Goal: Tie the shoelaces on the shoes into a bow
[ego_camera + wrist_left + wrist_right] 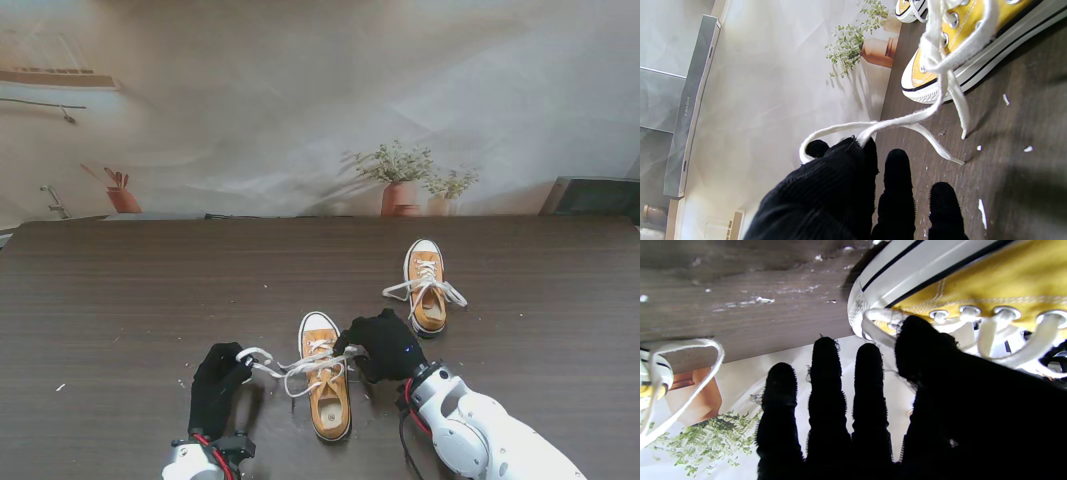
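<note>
No brand mark or label can be read on either shoe; faint lettering is seen on the grey panel (690, 106) in the left wrist view but is too small to make out. The near yellow sneaker (327, 385) is placed on the dark wooden bench (120, 300) between the two hands, toe pointing away from the robot, and its white shoelace (300, 366) is stretched to both sides. The second yellow sneaker (426, 284) is positioned farther from the robot and to the right, its heel close to the right hand, with its own laces (420, 290) tied in a bow. The left hand (216, 385), in a black knitted glove, is held to the left of the near sneaker; a loop of the shoelace is pinched between its thumb and forefinger, while the remaining fingers (896, 173) are extended and hold nothing. The right hand (385, 342) is held against the right side of the near sneaker; three fingers (826, 380) are extended and slightly apart, and the thumb is laid against the lace at the eyelets. A lace is gripped by the right hand at its fingertips. Small white flecks (1006, 99) are scattered on the bench. A printed backdrop (300, 100) with potted plants is set behind the bench.
</note>
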You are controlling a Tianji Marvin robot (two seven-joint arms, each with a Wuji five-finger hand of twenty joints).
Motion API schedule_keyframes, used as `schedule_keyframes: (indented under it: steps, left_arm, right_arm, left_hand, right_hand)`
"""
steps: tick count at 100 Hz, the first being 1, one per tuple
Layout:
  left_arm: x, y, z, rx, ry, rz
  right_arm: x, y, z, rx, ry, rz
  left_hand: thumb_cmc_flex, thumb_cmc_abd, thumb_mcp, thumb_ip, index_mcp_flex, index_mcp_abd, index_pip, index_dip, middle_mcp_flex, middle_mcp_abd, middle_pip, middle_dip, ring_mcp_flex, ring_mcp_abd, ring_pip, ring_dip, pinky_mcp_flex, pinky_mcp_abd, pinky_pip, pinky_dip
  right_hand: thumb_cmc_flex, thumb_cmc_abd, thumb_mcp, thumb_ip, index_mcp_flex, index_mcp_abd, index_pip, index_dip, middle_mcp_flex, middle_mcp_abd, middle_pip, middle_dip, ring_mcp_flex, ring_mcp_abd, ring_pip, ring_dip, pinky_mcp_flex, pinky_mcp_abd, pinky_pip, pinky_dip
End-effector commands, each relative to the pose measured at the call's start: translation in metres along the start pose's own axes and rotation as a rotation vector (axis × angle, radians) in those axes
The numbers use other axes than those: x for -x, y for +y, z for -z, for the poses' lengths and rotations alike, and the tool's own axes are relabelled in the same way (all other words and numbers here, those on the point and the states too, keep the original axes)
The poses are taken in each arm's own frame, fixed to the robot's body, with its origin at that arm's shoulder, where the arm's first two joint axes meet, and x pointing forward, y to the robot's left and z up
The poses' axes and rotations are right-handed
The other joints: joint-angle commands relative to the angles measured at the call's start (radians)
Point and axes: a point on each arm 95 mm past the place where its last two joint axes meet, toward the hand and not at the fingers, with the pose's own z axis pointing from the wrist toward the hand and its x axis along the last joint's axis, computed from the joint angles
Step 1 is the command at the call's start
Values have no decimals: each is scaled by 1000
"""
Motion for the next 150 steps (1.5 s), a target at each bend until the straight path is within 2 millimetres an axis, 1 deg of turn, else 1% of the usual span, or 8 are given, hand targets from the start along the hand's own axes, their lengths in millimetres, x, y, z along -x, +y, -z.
schedule_keyframes:
  steps: [1, 10, 28, 43, 62, 104, 110, 150]
  left_arm:
    - [-3, 5, 2, 22, 2, 3]
    - [-2, 5, 2, 22, 1, 0]
    - [-17, 22, 14, 17, -2, 8]
    - [-17, 22, 14, 17, 1, 9]
    - [-18, 21, 13, 10, 9, 9]
    - [-31, 15, 8, -11, 45, -30]
    - [-35, 14, 7, -18, 49, -47]
    - [-52, 1, -13, -35, 94, -324]
  right_arm:
    - [1, -3, 1, -15, -7, -4]
    - [0, -2, 1, -10, -9, -7]
    - [-3, 1, 2, 7, -12, -15]
    - [-5, 5, 4, 21, -8, -17]
    - [-9, 14, 7, 53, 15, -12]
    - [-20, 39, 22, 138, 19, 10]
    - [-21, 42, 26, 140, 12, 13]
    - [-8, 50, 48, 158, -95, 23]
  left_hand:
    - [61, 27, -27, 22, -23, -137, 17, -11, 27, -39, 4, -4, 7, -23, 17, -3, -6, -76, 9, -6]
    - [61, 28, -28, 22, -24, -137, 17, -12, 27, -40, 4, -3, 7, -23, 16, -3, -6, -76, 9, -7]
    - [61, 27, -27, 23, -23, -136, 18, -14, 27, -38, 3, -4, 5, -22, 16, -3, -6, -76, 9, -7]
    - [60, 26, -26, 23, -22, -135, 19, -15, 27, -38, 4, -4, 5, -22, 16, -2, -6, -76, 9, -7]
    - [61, 26, -22, 23, -22, -136, 25, -11, 27, -39, 6, -2, 4, -21, 14, -2, -6, -76, 9, -7]
    - [61, 29, -21, 17, -31, -130, 19, -3, 18, -35, 13, 1, -2, -20, 20, 3, -6, -75, 10, -7]
    - [61, 27, -19, 16, -32, -124, 17, -6, 13, -5, 12, 1, -8, -14, 23, 4, -7, -74, 9, -7]
    - [61, 31, -24, 11, -47, -100, 10, -55, -5, 13, 46, 7, -24, 6, 97, 14, -6, -65, 19, 3]
  right_hand:
    - [-38, 18, 4, 2, 32, -24, 88, -73, -25, -11, 3, -6, -33, -13, -8, -12, -9, -18, -8, -11]
    - [-74, 34, -40, -30, 49, -24, 198, -103, -24, -8, 6, -2, -35, -8, -9, -12, -8, -17, -7, -10]
    - [-129, 104, -66, -41, 156, 16, 254, -56, 6, -2, 9, 0, -32, -1, -9, -13, -8, -11, -6, -8]
    - [-146, 174, -88, -44, 156, 22, 235, 129, 15, 2, 5, 7, -32, 0, -14, -15, -9, -13, -2, -6]
    - [-130, 218, -99, -46, 146, 81, 242, 239, 16, 10, 5, 4, -41, 7, -14, -16, -14, -6, 3, -4]
    - [-128, 186, -59, -41, 188, 138, 246, 283, 77, 24, 14, 6, -14, 19, -12, -17, 6, 12, 16, -3]
    - [-129, 179, -51, -36, 191, 139, 246, 285, 85, 23, 15, 7, -11, 19, -13, -18, 8, 13, 16, -4]
    - [-122, 138, -18, -16, 214, 174, 247, 291, 237, -3, 64, 62, 102, 17, 18, -4, 85, 27, 57, 0]
